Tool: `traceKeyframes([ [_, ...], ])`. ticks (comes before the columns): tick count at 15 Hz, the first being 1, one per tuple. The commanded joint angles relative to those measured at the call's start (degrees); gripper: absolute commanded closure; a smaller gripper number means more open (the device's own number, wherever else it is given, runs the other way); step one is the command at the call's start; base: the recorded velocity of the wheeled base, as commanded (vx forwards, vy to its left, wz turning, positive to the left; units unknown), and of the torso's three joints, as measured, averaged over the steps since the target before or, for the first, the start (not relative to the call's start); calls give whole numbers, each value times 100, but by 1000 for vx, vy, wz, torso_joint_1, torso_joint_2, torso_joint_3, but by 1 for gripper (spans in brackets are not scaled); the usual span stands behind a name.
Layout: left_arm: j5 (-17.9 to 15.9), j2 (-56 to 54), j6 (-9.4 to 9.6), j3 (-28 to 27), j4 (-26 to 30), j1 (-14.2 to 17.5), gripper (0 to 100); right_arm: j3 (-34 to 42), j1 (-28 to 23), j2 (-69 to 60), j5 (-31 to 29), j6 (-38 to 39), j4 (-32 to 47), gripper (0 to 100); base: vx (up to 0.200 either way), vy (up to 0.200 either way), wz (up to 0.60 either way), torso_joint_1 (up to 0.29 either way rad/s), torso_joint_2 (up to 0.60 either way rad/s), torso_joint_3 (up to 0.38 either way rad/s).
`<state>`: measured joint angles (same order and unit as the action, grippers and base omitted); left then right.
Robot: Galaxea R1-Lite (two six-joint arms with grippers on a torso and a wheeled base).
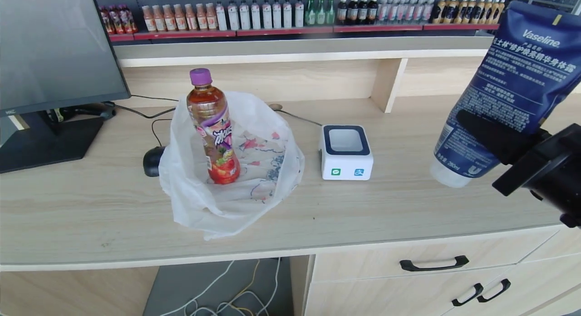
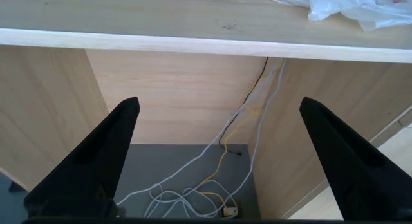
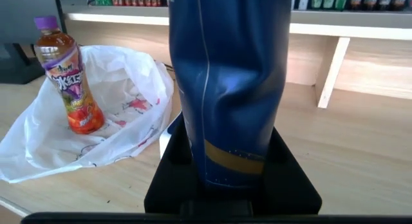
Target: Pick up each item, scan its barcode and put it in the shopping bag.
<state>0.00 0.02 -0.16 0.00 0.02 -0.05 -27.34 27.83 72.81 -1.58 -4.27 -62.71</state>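
My right gripper point(image 1: 492, 139) is shut on a dark blue lotion tube point(image 1: 508, 89), held in the air at the right, white cap down, to the right of the white barcode scanner point(image 1: 347, 152). The tube point(image 3: 228, 89) stands tall between the black fingers point(image 3: 290, 169), with the scanner mostly hidden behind it. A tea bottle point(image 1: 212, 127) with a purple cap stands upright inside the white shopping bag point(image 1: 268, 170) on the counter; the same bottle point(image 3: 67, 85) and bag point(image 3: 122, 130) lie beyond the tube. My left gripper point(image 2: 215, 166) hangs open below the counter's front edge.
A monitor point(image 1: 54, 48) on its stand sits at the counter's back left, with a black mouse point(image 1: 152, 160) and cables beside the bag. A raised wooden shelf point(image 1: 295, 52) runs along the back. Drawers point(image 1: 431, 264) are under the counter at the right. Cables point(image 2: 225, 159) hang under the counter.
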Motion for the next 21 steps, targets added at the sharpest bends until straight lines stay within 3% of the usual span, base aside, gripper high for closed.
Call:
traceKeyframes([
  [1, 0, 6, -2, 0, -2, 5, 0, 62, -6, -48, 0, -4, -5, 100, 0, 0, 0, 0, 0, 0],
  [6, 0, 6, -2, 0, -2, 5, 0, -34, -41, 13, 141, -30, -5, 100, 0, 0, 0, 0, 0, 0],
  [9, 0, -2, -2, 0, -2, 5, 0, -272, -164, 251, 484, -558, 22, 100, 0, 0, 0, 0, 0, 0],
  [14, 0, -2, -2, 0, -2, 5, 0, -1194, -164, 1042, 783, -1929, 365, 100, 0, 0, 0, 0, 0, 0],
  [19, 9, 6, -2, 0, -2, 5, 0, -2073, 469, 1929, 721, -3757, 338, 100, 0, 0, 0, 0, 0, 0],
  [21, 0, -2, -2, 0, -2, 5, 0, -2442, 478, 2184, 1090, -4733, 338, 100, 0, 0, 0, 0, 0, 0],
])
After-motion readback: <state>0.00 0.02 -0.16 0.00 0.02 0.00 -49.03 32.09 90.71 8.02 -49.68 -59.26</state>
